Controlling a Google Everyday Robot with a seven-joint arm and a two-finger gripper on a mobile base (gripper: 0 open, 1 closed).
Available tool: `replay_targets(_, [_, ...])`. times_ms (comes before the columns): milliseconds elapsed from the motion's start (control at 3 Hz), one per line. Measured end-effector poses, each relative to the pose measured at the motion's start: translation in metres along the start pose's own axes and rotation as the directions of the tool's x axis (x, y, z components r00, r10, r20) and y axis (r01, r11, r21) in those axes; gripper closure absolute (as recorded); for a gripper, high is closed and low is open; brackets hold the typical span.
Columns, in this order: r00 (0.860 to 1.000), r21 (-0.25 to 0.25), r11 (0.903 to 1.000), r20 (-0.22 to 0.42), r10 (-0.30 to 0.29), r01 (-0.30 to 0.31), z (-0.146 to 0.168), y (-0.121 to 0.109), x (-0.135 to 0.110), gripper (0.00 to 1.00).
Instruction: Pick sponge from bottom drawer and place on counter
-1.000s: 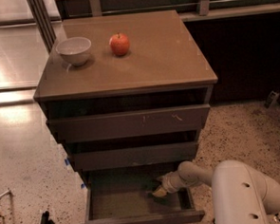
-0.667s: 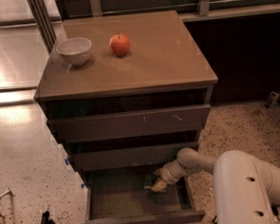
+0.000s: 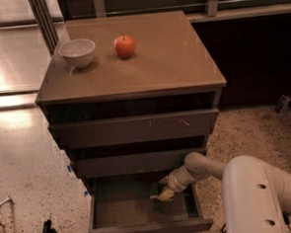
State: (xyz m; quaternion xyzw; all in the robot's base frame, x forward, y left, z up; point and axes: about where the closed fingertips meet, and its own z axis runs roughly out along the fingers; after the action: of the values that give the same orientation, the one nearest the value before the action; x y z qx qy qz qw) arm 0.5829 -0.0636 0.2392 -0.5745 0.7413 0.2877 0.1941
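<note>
Left side is unchanged: bowl [image 3: 77,52] and apple [image 3: 125,46] sit on the table [image 3: 171,57] as they did a second ago, well apart from the action. The right half of the table is bare, so there's a drop zone.

The bottom drawer [image 3: 121,211] is pulled out and hasn't moved.

What has changed is the hand [image 3: 162,195]. Over the last second it has crept left inside the drawer, right of middle, while the arm [image 3: 198,164] behind it has risen toward the underside of the middle drawer [image 3: 138,163]. So the wrist now pitches down more steeply, and the tip has risen off the drawer floor.

Sponge [image 3: 156,188]: I read the dark patch right at the hand's tip as it, still in the drawer. It's murky in there, so I'm not certain. I can't tell whether the hand is spread, pressed together or already pinching it.

My read is that we're somewhere around the grasp, but I can't tell whether it's done or whether the sponge is being lifted. The sponge isn't out of the drawer, so most of the task remains.

Next I need a pull out toward the robot before going higher. The arm is close under the middle drawer's front, and a straight lift risks clipping it.
</note>
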Motion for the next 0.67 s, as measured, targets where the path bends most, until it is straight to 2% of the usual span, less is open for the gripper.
replay_targets(333, [1.0,-0.005,0.9999,0.012,-0.013,0.013,-0.013,0.011,-0.003,1.0])
replay_targets(667, [0.999,-0.006,0.9996,0.035,-0.028,0.028,-0.063,0.046,-0.026,1.0])
